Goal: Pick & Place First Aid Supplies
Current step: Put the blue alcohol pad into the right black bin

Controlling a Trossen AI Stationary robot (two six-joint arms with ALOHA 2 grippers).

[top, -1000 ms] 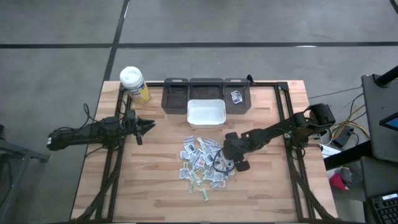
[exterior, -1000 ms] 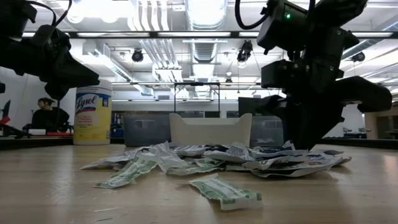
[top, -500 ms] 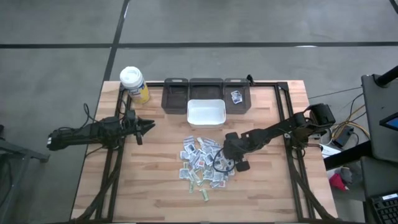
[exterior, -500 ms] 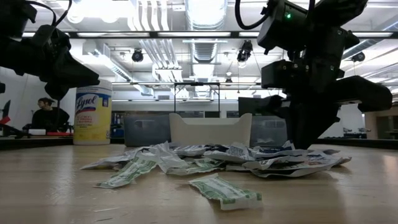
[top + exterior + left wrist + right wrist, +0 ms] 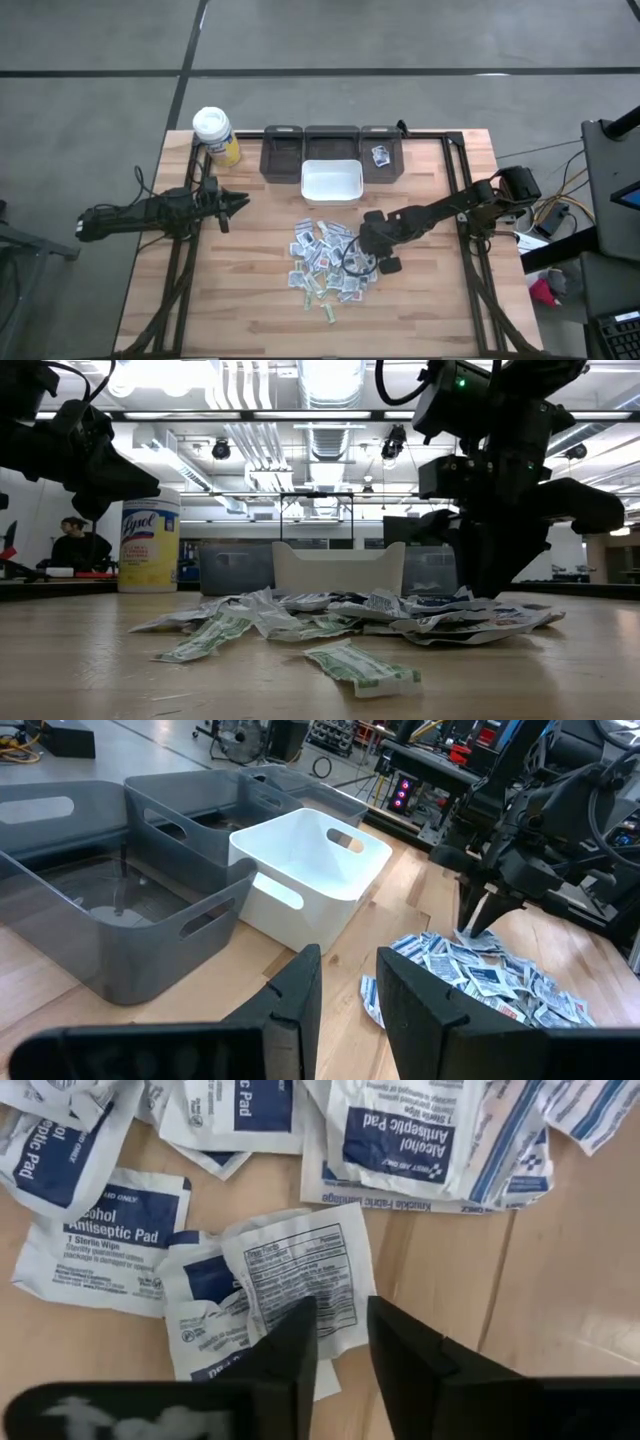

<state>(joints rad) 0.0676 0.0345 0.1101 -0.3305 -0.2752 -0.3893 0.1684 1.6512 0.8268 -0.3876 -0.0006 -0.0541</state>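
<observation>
The first aid supplies [image 5: 325, 260], small white packets with blue, red or green print, lie in a loose heap on the wooden table's middle. My right gripper [image 5: 360, 248] points steeply down at the heap's right side. Its fingers stand slightly apart over a white packet with black print [image 5: 300, 1275] that lies on an alcohol pad packet [image 5: 205, 1295]. My left gripper [image 5: 243, 201] hovers open at the table's left side, clear of everything and pointing toward the heap. One packet [image 5: 380, 155] lies in the right grey bin [image 5: 392, 150]. My right gripper comes at the heap from above, slanting from the table's right. Its fingertips [image 5: 292, 1342] stand at the near edge of the black-printed packet [image 5: 315, 1315], which lies flat on the heap. Whether they touch it I cannot tell.
A white bin [image 5: 331, 196] stands just beyond the heap, with three grey bins [image 5: 282, 150] in a row behind it. A white-capped yellow bottle [image 5: 215, 135] stands at the far left corner. A green-printed strip [image 5: 360, 668] lies loose near the front. A person [image 5: 72, 545] sits in the room behind.
</observation>
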